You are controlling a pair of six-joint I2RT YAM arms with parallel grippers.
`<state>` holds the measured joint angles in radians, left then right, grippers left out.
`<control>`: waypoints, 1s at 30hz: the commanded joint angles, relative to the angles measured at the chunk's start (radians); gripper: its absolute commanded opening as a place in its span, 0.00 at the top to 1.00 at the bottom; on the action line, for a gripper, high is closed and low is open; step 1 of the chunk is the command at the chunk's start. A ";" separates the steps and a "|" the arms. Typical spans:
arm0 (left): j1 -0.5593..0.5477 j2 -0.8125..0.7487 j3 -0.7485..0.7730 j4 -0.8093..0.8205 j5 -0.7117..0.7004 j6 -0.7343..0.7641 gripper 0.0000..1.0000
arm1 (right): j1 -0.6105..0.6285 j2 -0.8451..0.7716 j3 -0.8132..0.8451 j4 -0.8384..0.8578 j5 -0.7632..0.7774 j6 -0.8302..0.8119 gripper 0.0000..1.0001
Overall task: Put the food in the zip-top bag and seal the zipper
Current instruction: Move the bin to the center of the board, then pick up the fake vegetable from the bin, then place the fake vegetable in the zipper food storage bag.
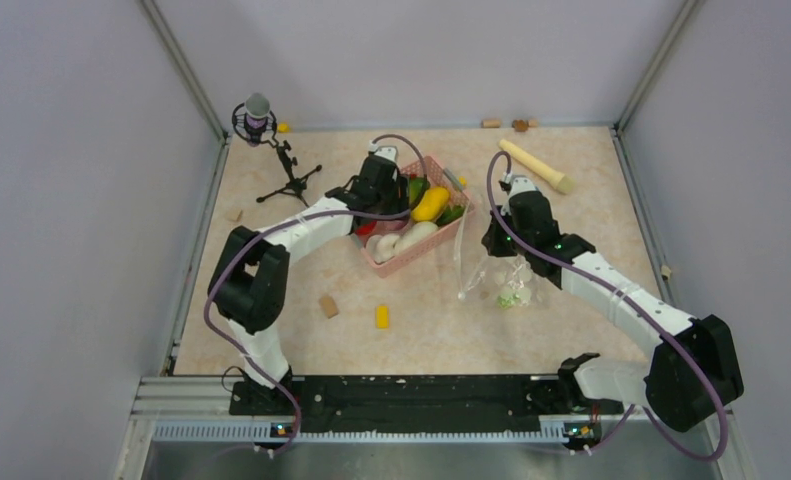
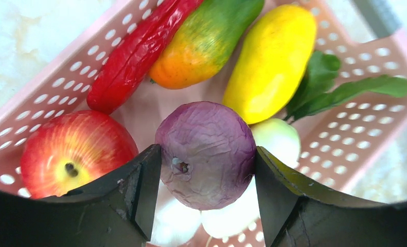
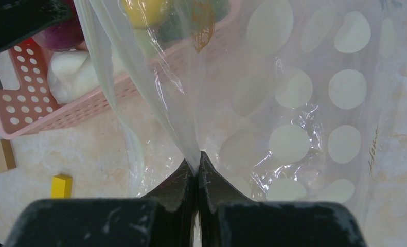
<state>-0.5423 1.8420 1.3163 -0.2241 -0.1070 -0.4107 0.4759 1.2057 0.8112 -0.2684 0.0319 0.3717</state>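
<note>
My left gripper [image 2: 206, 172] is down in the pink basket [image 2: 47, 77], shut on the purple onion [image 2: 206, 149], one finger pressed to each side. Around it lie a red apple [image 2: 72, 149], a red chili [image 2: 134, 51], an orange-green mango [image 2: 201, 41], a yellow mango [image 2: 270, 62] and white pieces [image 2: 227, 216]. My right gripper [image 3: 197, 162] is shut on a fold of the clear dotted zip-top bag [image 3: 294, 87], holding it up right of the basket [image 1: 411, 255]. The bag [image 1: 501, 275] hangs to the table; a small green-white thing shows in it. I cannot make out the zipper.
A microphone on a tripod [image 1: 261, 125] stands at the back left. A wooden rolling pin [image 1: 536, 165] lies at the back right. A tan block [image 1: 328, 306] and a yellow block [image 1: 382, 316] lie in front of the basket. Small bits sit along the back wall [image 1: 491, 123].
</note>
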 commanded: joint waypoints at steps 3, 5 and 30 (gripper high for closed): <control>-0.019 -0.204 -0.041 0.048 -0.004 -0.004 0.98 | 0.008 -0.010 -0.011 0.046 -0.005 0.011 1.00; -0.035 -0.243 -0.070 0.074 0.033 0.007 0.98 | 0.007 -0.011 -0.010 0.047 -0.015 0.013 1.00; -0.227 -0.411 -0.330 0.540 0.575 -0.041 1.00 | 0.007 -0.073 0.004 0.023 -0.235 0.042 1.00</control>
<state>-0.7658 1.4105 0.9936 0.1940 0.4828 -0.4023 0.4759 1.1866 0.8112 -0.2771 -0.1455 0.3958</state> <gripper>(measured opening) 0.660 0.005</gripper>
